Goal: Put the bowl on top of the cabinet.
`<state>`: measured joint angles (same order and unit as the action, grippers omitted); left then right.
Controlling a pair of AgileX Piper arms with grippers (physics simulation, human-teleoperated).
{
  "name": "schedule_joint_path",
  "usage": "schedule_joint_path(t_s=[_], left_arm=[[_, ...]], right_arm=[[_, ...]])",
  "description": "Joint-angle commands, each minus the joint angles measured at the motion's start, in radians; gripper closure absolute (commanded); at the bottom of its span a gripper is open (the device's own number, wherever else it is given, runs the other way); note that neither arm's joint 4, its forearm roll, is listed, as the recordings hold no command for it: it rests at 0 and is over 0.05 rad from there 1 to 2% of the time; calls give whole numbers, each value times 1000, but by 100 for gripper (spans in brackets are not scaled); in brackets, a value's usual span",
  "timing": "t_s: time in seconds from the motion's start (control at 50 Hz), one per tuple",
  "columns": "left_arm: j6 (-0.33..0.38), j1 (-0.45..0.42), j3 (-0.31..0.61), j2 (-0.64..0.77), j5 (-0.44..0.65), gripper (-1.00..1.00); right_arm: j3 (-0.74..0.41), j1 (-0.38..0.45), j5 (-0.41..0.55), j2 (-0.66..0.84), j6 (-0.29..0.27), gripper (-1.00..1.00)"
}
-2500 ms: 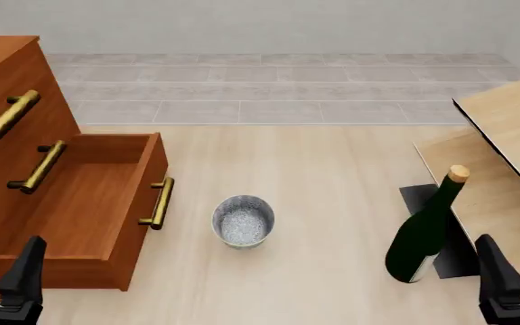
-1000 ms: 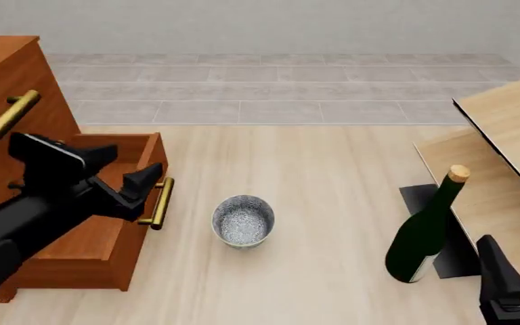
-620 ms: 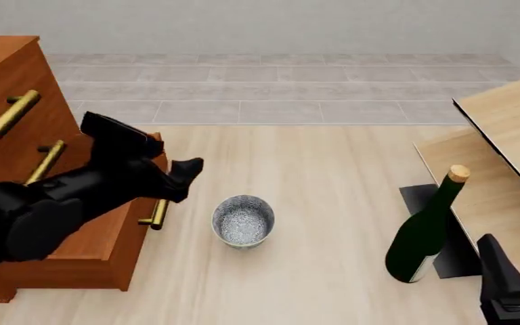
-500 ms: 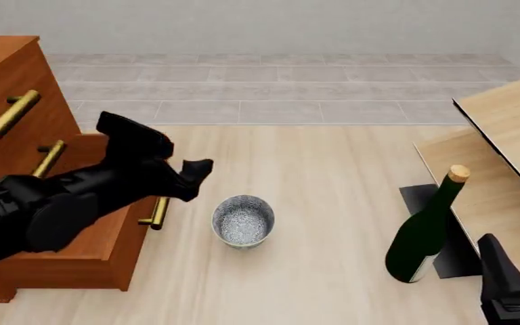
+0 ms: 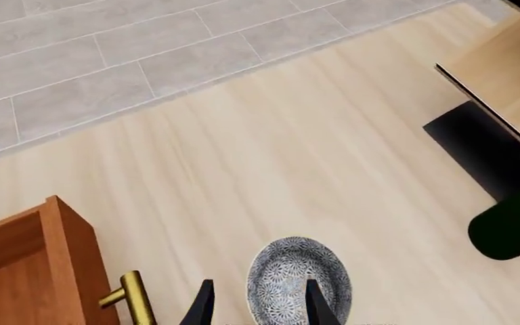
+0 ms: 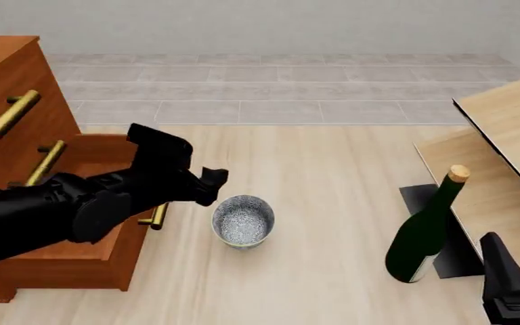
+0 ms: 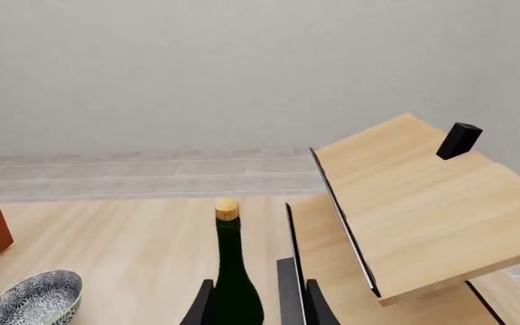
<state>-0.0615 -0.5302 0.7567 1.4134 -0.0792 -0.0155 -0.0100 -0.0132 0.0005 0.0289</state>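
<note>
In the left wrist view, the small round deep bowl with a blue-grey floral outside (image 5: 299,281) looked rigid, light, probably slick; its rim seemed the likeliest hold. The left gripper (image 5: 256,305) was parted, empty, one fingertip over the bowl.

In the front view, the bowl (image 6: 243,221) stood right of the reddish-brown wooden cabinet (image 6: 11,128); the left arm slanted toward it.

In the right wrist view, the right gripper (image 7: 257,302) sat parted, empty, behind a dark green bottle (image 7: 232,271).

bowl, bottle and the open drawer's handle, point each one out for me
bowl (image 6: 243,222), front view, speckled inside
bottle (image 6: 420,238), front view, dark green body
drawer handle (image 5: 137,302), left wrist view, brass bar
</note>
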Motion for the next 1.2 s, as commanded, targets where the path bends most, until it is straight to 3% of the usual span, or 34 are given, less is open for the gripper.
schedule_joint_path(t_s=[0.02, 1.2], left_arm=[[-36, -1, -23, 66, -49, -100], [-163, -16, -3, 334, -171, -100]], right_arm=[[2, -1, -4, 0, 3, -100], [2, 0, -14, 0, 9, -100]])
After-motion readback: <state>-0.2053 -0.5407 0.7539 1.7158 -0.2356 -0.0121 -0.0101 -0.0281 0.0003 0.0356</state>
